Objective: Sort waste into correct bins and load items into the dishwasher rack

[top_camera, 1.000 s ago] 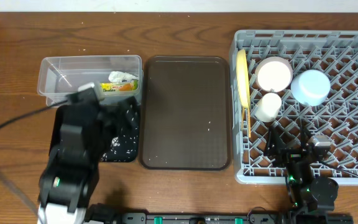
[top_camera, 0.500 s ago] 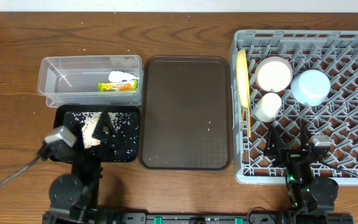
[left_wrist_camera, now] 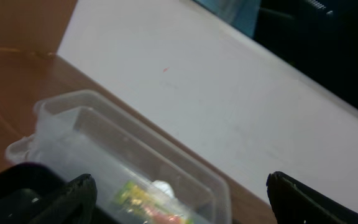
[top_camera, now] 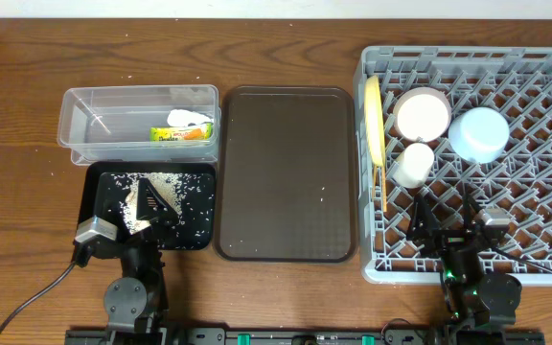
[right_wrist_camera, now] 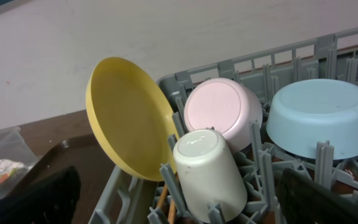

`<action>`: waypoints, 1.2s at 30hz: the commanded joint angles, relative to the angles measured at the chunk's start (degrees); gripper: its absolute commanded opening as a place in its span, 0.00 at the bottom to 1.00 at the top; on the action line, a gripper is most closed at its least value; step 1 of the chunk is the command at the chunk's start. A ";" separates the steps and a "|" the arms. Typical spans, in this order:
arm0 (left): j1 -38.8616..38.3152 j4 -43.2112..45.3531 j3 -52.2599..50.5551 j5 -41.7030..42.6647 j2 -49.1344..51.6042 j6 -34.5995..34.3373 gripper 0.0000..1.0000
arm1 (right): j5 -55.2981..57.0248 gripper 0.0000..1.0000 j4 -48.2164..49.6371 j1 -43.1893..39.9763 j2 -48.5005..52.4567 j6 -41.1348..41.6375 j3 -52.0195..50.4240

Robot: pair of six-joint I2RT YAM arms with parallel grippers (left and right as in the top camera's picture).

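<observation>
**Table** (top_camera: pixel 27 77): brown wood, carrying everything listed.

**Clear plastic tub** (top_camera: pixel 73 126): far left of the table. It holds the snack wrapper (top_camera: pixel 181 134) lying flat at its right end, with the crumpled white tissue (top_camera: pixel 188 119) just behind it.

**Black tray** (top_camera: pixel 202 238): directly in front of the tub. Whitish rice scraps (top_camera: pixel 182 182) are scattered across its floor.

**Brown serving tray** (top_camera: pixel 287 172): between the bins and the rack. A few pale specks lie on it.

**Dishwasher rack** (top_camera: pixel 544 230): grey lattice crate at the right.
- Yellow-green plate (top_camera: pixel 374 120): standing on edge along the rack's left side.
- White bowl (top_camera: pixel 422 113): tipped between pegs beside the plate, base outward.
- Light blue bowl (top_camera: pixel 478 133): upside down, to the right of the white bowl.
- White cup (top_camera: pixel 413 164): tilted, base outward, in front of the white bowl.
- Chopsticks (right_wrist_camera: pixel 165 198): thin wooden sticks in the lattice by the cup, below the plate, mostly hidden.

**Left gripper** (left_wrist_camera: pixel 178 193): above the near part of the black tray, fingers spread wide, nothing between them.

**Right gripper** (top_camera: pixel 444 216): over the rack's near edge, fingers spread wide, nothing between them.
</observation>
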 commanded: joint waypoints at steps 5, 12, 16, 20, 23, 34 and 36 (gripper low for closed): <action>1.29 0.46 -3.02 -1.20 -1.95 -0.55 0.90 | -0.22 0.99 -0.04 0.07 -0.42 0.79 -0.24; 1.75 -4.13 -3.02 -1.14 -1.95 -0.55 0.90 | -0.22 0.99 -0.04 0.07 -0.39 0.79 -0.24; 1.75 -8.68 -2.99 -1.16 -1.84 -0.55 0.90 | -0.22 0.99 -0.04 0.07 -0.39 0.79 -0.24; 1.75 -10.51 -2.97 -1.14 -1.49 -0.52 0.90 | -0.22 0.99 -0.04 0.07 -0.39 0.79 -0.24; 1.75 -10.49 -2.97 -1.16 -1.36 -0.52 0.90 | -0.24 0.99 -0.04 0.07 -0.39 0.79 -0.24; 1.75 -10.49 -2.97 1.81 -1.36 -0.52 0.90 | -0.22 0.99 -0.04 0.07 -0.39 0.79 -0.24; 1.75 -10.47 -2.97 3.23 -1.36 -0.52 0.90 | -0.22 0.99 -0.04 0.07 -0.39 0.79 -0.24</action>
